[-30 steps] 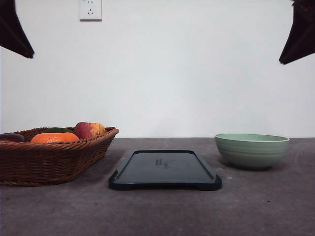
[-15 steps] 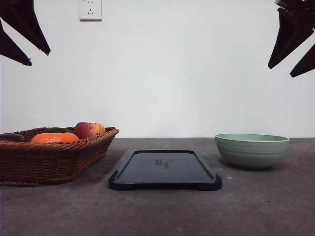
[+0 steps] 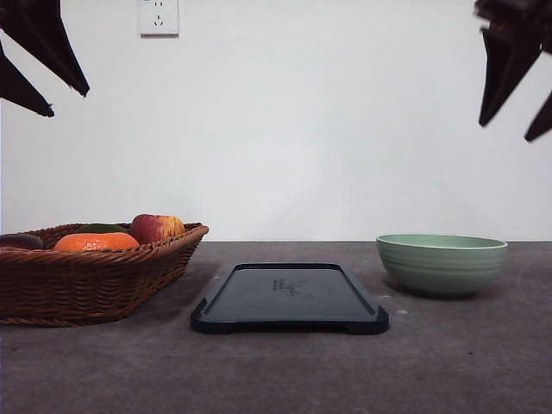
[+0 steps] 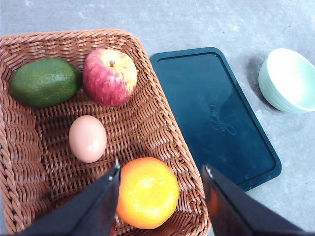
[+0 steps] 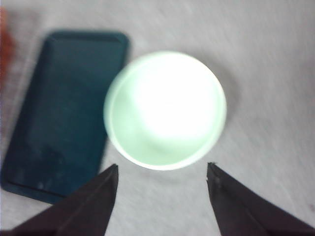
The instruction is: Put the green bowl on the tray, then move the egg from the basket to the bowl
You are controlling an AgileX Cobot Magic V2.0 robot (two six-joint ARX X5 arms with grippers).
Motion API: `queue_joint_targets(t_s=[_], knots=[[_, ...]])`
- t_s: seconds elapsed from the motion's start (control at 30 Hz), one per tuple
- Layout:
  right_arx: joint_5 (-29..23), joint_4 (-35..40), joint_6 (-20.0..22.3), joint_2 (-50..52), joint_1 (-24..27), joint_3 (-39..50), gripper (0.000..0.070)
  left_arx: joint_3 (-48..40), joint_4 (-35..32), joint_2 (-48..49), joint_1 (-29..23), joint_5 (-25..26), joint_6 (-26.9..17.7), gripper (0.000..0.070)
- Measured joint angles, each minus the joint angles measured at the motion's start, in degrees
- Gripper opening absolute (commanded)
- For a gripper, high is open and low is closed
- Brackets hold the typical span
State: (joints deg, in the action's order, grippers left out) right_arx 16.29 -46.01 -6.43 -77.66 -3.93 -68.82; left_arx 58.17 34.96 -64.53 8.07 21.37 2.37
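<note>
Directly below the spread right gripper [image 5: 162, 177] sits the green bowl [image 5: 165, 109], beside the tray [image 5: 59, 113]; the left gripper [image 4: 160, 172], also spread, hangs over the basket [image 4: 162, 128]

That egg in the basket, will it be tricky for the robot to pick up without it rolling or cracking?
Probably somewhat. The egg looks smooth and oval, so it may slip between hard fingers or roll when nudged. It lies loose on the basket's woven floor, apart from the apple and orange, so there seems room to grip it. Being an egg, it likely needs a gentle squeeze.
</note>
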Motion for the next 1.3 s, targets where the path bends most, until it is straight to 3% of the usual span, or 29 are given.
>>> queue_joint_targets(t_s=[0.33,0.73,0.8,0.93,1.1,1.3], knots=[[-0.1,-7.1,2.3,-16.2,1.3,-12.8,0.0343,0.0,0.0,0.0,0.0,0.0,0.0,0.0328],[-2.8,-6.7,4.5,-29.2,1.3,-15.9,0.0337,0.0,-0.1,0.0,0.0,0.0,0.0,0.0328],[-2.8,-6.3,4.7,-30.6,1.3,-15.9,0.0268,0.0,-0.1,0.0,0.0,0.0,0.0,0.0328],[-2.8,-6.1,4.7,-32.9,1.3,-15.9,0.0004,0.0,-0.2,0.0,0.0,0.0,0.0,0.0328],[-2.9,-7.0,4.8,-33.3,1.3,-16.6,0.0000,0.0,-0.2,0.0,0.0,0.0,0.0,0.0328],[-3.1,-16.3,5.0,-33.3,1.3,-24.8,0.0000,0.0,-0.2,0.0,0.0,0.0,0.0,0.0328]])
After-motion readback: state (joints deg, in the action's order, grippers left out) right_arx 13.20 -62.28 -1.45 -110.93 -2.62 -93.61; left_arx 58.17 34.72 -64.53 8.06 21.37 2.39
